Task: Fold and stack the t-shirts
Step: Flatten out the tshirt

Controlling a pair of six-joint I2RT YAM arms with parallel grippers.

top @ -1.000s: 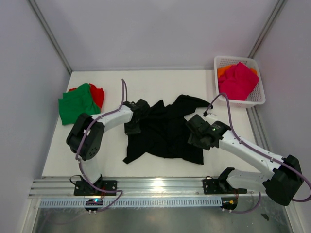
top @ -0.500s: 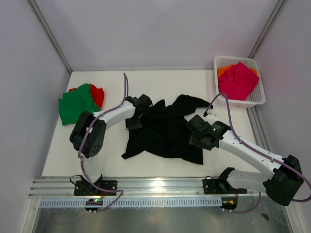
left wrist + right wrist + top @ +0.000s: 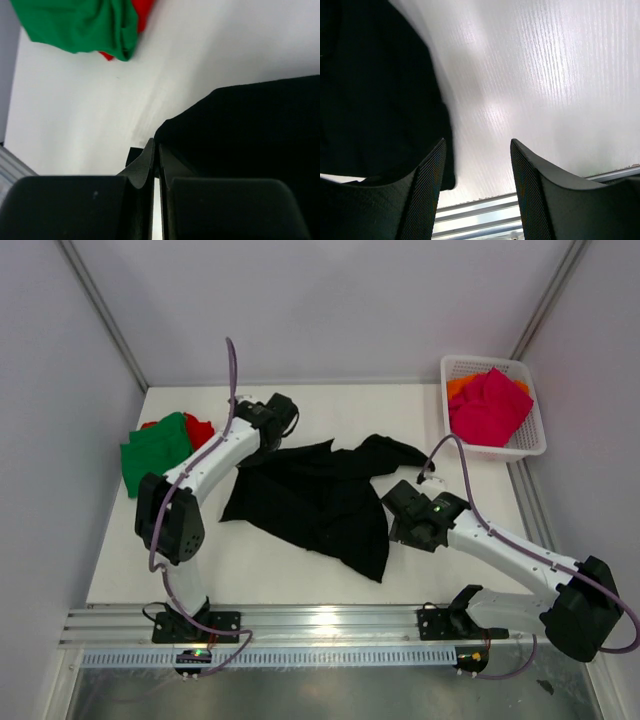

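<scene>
My left claw [image 3: 155, 149] has its fingers pressed together. It pinches the far left corner of the black shirt [image 3: 320, 495], and the cloth runs off to one side of the fingertips in the left wrist view. That arm reaches out to the far left part of the table [image 3: 300, 570]. The shirt spreads from the pinch across the middle of the table, and a long point of cloth trails toward the near edge.

My right claw [image 3: 477, 145] stands with its fingers apart and nothing between them. It hangs over the right border of the black shirt. One finger is above the dark cloth and the other above bare table.

At the far left, well apart from the black shirt, the green shirt [image 3: 155, 452] lies on top of the red shirt [image 3: 203, 430], which peeks out on its far right side. In the far right corner sits the white basket [image 3: 530, 447]. The pink shirt [image 3: 490, 405] is heaped in it, and the orange shirt [image 3: 458, 387] shows at its far left corner.
</scene>
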